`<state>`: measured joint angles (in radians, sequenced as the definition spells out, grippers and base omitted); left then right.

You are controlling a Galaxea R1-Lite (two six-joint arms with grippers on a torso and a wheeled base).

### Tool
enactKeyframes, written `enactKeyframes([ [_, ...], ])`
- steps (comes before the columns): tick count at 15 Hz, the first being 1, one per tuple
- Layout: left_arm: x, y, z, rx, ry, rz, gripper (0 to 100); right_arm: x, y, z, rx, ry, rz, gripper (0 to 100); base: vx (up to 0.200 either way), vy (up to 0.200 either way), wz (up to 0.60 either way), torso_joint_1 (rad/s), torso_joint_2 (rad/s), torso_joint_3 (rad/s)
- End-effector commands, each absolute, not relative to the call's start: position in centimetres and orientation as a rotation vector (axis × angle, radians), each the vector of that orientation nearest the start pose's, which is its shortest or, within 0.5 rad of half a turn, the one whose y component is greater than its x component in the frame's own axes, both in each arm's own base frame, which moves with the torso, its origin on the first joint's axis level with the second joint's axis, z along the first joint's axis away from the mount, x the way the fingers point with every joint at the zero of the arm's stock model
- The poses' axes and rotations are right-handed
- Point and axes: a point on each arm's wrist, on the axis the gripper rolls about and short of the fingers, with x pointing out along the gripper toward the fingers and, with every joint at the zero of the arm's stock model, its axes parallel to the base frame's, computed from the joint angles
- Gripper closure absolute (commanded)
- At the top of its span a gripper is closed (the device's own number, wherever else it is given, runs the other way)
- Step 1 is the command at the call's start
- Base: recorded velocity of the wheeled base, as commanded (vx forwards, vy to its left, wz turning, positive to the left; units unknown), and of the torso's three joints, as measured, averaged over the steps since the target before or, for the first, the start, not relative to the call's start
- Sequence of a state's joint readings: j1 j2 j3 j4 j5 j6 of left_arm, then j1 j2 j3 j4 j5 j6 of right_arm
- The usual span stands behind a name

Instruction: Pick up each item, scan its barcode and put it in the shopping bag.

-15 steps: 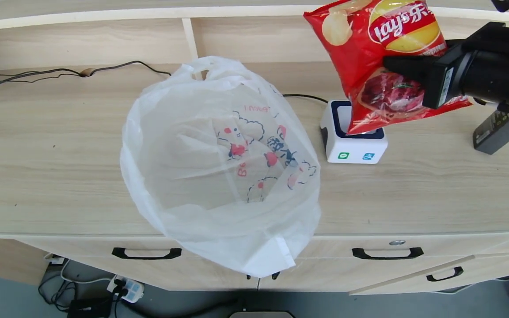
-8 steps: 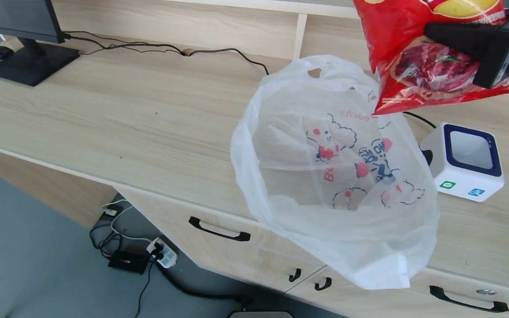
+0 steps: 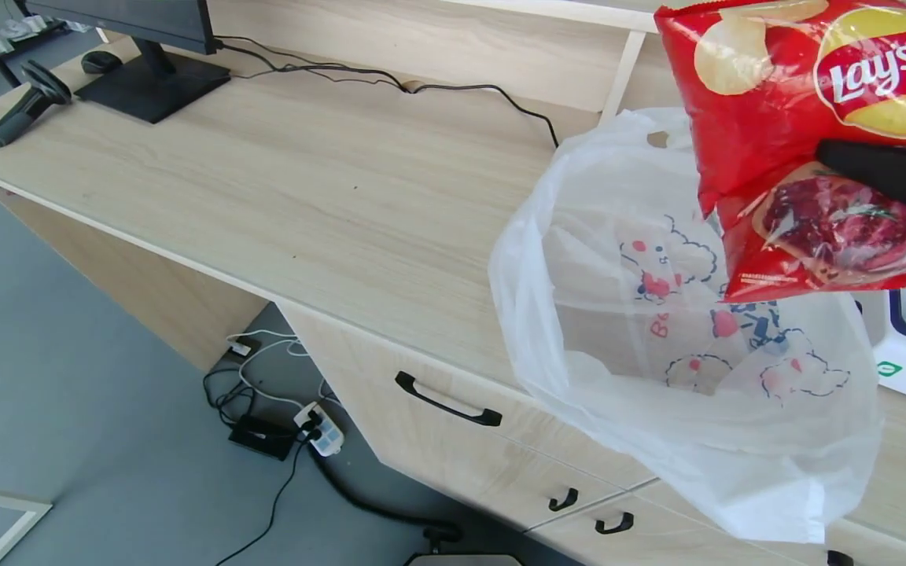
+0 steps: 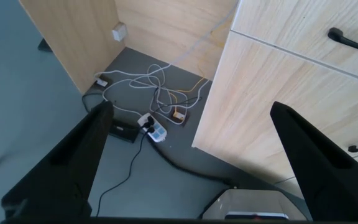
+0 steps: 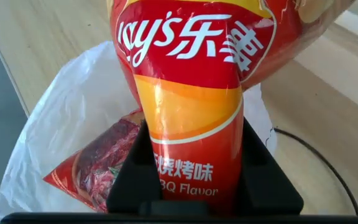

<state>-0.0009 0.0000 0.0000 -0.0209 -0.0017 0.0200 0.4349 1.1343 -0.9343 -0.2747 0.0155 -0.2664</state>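
Red foil crisp bag (image 3: 807,118), clamped in the right gripper (image 5: 194,162), hangs at two o'clock over the white translucent plastic shopping bag (image 3: 657,377); left gripper (image 4: 191,106) gapes empty.

Worktop (image 3: 264,181): pale wood grain, extends well to the left of the right fingers (image 3: 885,169). At its end farthest from those fingers: black monitor stand (image 3: 154,75), dark mouse (image 3: 101,61) just beside it, black handled device (image 3: 24,106) lying near the front edge. Black cable (image 3: 390,82) runs along the back from the stand toward the fingers. Under the worktop: drawers with black handles (image 3: 447,399). Grey floor (image 3: 68,393) below the left fingers (image 4: 73,162): white power strip (image 4: 154,127), black adapter (image 3: 264,436), tangled cords (image 4: 160,93).
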Motion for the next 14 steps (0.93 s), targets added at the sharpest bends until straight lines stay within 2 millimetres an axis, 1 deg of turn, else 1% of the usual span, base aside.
enactKeyframes([
  [1,-2.3,0.0,7.8,0.02,-0.02,-0.003,0,12.4,5.6,29.4,-0.244,-0.089,0.407,100,0.0,0.0,0.0,0.0,0.0,0.0],
  [2,-2.3,0.0,7.8,0.02,-0.02,-0.003,0,12.0,5.4,29.1,-0.239,-0.086,0.403,100,0.0,0.0,0.0,0.0,0.0,0.0],
  [3,-2.3,0.0,7.8,0.02,-0.018,-0.003,0,12.0,5.6,28.2,-0.251,-0.06,0.419,100,0.0,0.0,0.0,0.0,0.0,0.0],
  [4,-2.3,0.0,7.8,0.02,-0.018,-0.003,0,12.0,5.7,27.9,-0.254,-0.048,0.428,100,0.0,0.0,0.0,0.0,0.0,0.0],
  [5,-2.3,0.0,7.8,0.021,-0.018,-0.003,0,12.4,5.9,27.7,-0.257,-0.034,0.433,100,0.0,0.0,0.0,0.0,0.0,0.0],
  [6,-2.3,0.0,7.8,0.021,-0.018,-0.003,0,13.3,6.7,27.5,-0.264,-0.016,0.462,100,0.0,0.0,0.0,0.0,0.0,0.0],
  [7,-2.3,0.0,7.8,0.021,-0.018,-0.003,0,13.3,7.6,27.3,-0.272,-0.01,0.511,100,0.0,0.0,0.0,0.0,0.0,0.0],
  [8,-2.3,0.0,7.8,0.021,-0.018,-0.003,0,13.3,8.1,27.1,-0.283,-0.006,0.535,100,0.0,0.0,0.0,0.0,0.0,0.0],
  [9,-2.3,0.0,7.8,0.02,-0.018,-0.003,0,13.3,8.6,26.3,-0.325,0.015,0.569,100,0.0,0.0,0.0,0.0,0.0,0.0],
  [11,-2.3,0.0,7.8,0.02,-0.018,-0.003,0,13.7,8.9,24.6,-0.35,0.076,0.58,100,0.0,0.0,0.0,0.0,0.0,0.0],
  [13,-2.3,0.0,7.8,0.02,-0.018,-0.003,0,14.6,9.4,24.0,-0.354,0.112,0.583,100,0.0,0.0,0.0,0.0,0.0,0.0],
  [14,-2.3,0.0,7.8,0.02,-0.018,-0.003,0,15.5,9.8,24.1,-0.335,0.124,0.574,100,0.0,0.0,0.0,0.0,0.0,0.0],
])
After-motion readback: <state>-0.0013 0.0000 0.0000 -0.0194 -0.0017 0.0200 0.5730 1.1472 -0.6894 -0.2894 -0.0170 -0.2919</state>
